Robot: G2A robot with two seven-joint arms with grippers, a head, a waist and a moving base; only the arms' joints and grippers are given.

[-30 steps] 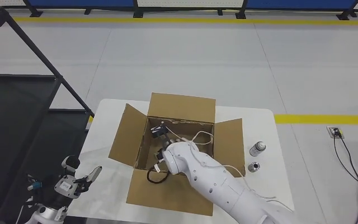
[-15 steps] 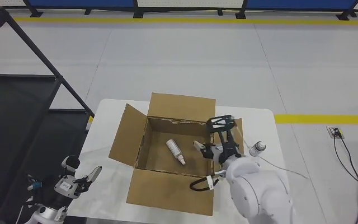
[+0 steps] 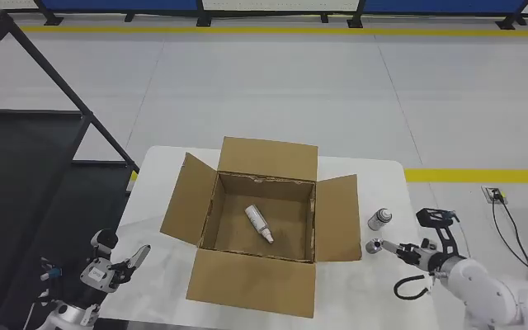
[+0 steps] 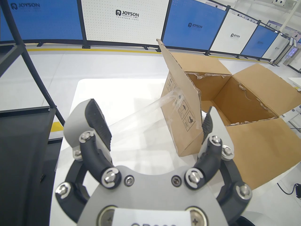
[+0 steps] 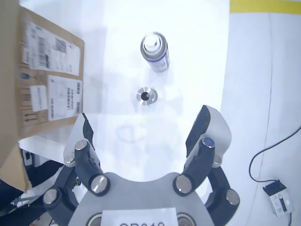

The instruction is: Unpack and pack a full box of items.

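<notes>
The open cardboard box [image 3: 334, 219] stands mid-table with its four flaps spread. A white bottle [image 3: 259, 223] lies on its floor. To the right of the box, a spray can [image 3: 379, 219] stands upright on the table beside a small metal cylinder [image 3: 374, 246]. My right gripper [image 3: 400, 249] hovers just right of that cylinder, open and holding nothing. In the right wrist view the right gripper [image 5: 143, 121] sits short of the cylinder [image 5: 146, 96], with the can [image 5: 156, 54] beyond. My left gripper [image 3: 124, 246] is open and empty at the table's front left corner, facing the box [image 4: 235, 104].
A clear tape strip [image 4: 164, 99] hangs off the box's left flap. The box's right side wall carries paper labels. A black shelf frame [image 3: 49, 140] stands left of the white table [image 3: 165, 247]. A cable and plug [image 3: 495, 198] lie on the floor at right.
My right arm has pulled out of the box and swung right, past the right flap, to the table's right side. The bottle in the box is now uncovered. The left arm has kept still.
</notes>
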